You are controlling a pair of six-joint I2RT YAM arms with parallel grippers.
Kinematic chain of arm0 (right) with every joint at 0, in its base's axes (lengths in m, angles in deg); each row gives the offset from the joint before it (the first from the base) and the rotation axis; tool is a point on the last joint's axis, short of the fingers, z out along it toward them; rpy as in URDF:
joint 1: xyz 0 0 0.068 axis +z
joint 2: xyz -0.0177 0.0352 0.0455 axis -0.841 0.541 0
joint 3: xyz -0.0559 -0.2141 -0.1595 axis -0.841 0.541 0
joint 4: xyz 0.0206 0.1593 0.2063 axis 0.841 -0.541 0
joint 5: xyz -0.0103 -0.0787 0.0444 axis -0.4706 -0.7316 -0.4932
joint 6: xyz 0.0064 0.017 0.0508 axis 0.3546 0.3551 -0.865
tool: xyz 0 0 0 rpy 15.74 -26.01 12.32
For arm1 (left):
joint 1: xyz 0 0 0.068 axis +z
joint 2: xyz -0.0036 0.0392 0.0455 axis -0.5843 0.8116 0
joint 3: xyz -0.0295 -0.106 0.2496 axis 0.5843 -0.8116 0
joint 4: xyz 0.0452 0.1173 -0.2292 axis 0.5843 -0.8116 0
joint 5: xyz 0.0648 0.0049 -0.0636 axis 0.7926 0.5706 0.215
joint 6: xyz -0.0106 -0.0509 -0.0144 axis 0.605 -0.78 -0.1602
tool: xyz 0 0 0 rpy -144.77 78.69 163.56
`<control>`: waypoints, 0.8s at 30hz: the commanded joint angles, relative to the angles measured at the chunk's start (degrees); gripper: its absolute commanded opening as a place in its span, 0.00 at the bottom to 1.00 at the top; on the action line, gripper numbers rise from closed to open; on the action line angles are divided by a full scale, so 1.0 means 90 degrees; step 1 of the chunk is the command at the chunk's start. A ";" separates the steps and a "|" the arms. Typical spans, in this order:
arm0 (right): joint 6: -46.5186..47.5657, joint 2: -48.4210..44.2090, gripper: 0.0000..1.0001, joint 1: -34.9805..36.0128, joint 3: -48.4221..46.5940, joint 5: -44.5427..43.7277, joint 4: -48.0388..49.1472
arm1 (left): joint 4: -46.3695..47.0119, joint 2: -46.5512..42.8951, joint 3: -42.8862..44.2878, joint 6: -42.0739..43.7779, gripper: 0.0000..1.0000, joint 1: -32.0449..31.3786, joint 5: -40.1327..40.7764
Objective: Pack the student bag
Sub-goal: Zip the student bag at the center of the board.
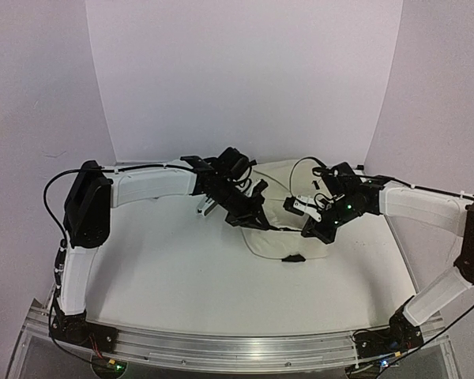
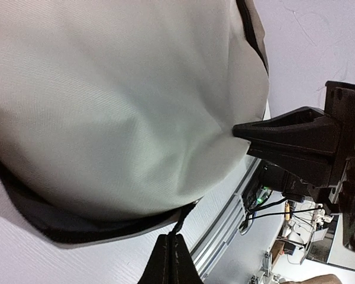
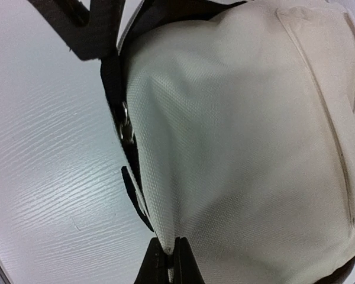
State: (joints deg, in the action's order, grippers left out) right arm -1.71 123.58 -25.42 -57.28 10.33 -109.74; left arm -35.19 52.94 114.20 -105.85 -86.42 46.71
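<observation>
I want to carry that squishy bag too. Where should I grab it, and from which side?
Probably the black-trimmed edge of the student bag, coming in from either side. Its cream cloth is soft and bulging, nothing firm mid-panel, but the edge is thin enough to pinch. The left gripper and right gripper are both shut there.

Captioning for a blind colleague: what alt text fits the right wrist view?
The right gripper's fingers pinch the cream student bag, which fills most of the frame. Its black zipper edge borders the white table at left.
</observation>
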 commanded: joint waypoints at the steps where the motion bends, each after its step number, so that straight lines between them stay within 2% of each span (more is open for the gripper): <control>1: 0.0354 -0.0858 0.00 -0.0012 0.0480 -0.0557 -0.0249 | 0.0040 -0.0783 -0.0262 -0.0073 0.00 0.0460 0.0794; 7: 0.0944 -0.1669 0.00 -0.0174 0.1121 -0.0831 -0.0815 | -0.0180 -0.1389 -0.0894 0.0056 0.00 0.0847 0.1565; 9: 0.1177 -0.1805 0.00 -0.0298 0.1200 -0.0871 -0.0909 | -0.0186 -0.1512 -0.0978 0.0218 0.00 0.0848 0.1406; 11: 0.1254 -0.1809 0.03 -0.0347 0.1119 -0.0841 -0.0924 | -0.0040 -0.1508 -0.0986 0.0297 0.00 0.0801 0.0710; 12: 0.1221 -0.1747 0.16 -0.0349 0.0988 -0.0669 -0.0992 | 0.0145 -0.1479 -0.0990 0.0279 0.00 0.0743 0.0420; 14: 0.0989 -0.1509 0.51 -0.0293 0.0512 -0.0197 -0.1134 | 0.0531 -0.1397 -0.1003 0.0150 0.00 0.0595 -0.0052; 15: 0.0767 -0.1352 0.59 -0.0207 0.0259 -0.0087 -0.1140 | 0.0662 -0.1343 -0.0983 0.0088 0.00 0.0545 -0.0232; 18: 0.0169 -0.0896 0.63 0.0057 -0.0363 0.0174 -0.1039 | 0.0814 -0.1119 -0.0839 -0.0034 0.00 0.0429 -0.0496; 24: -0.0699 -0.0264 0.60 0.0779 -0.0841 0.0254 -0.0316 | 0.0997 -0.1004 -0.0737 -0.0123 0.00 0.0420 -0.0596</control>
State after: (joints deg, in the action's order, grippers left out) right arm -1.05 118.05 -22.23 -61.77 10.51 -116.33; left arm -30.67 43.90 105.05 -106.20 -82.68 44.51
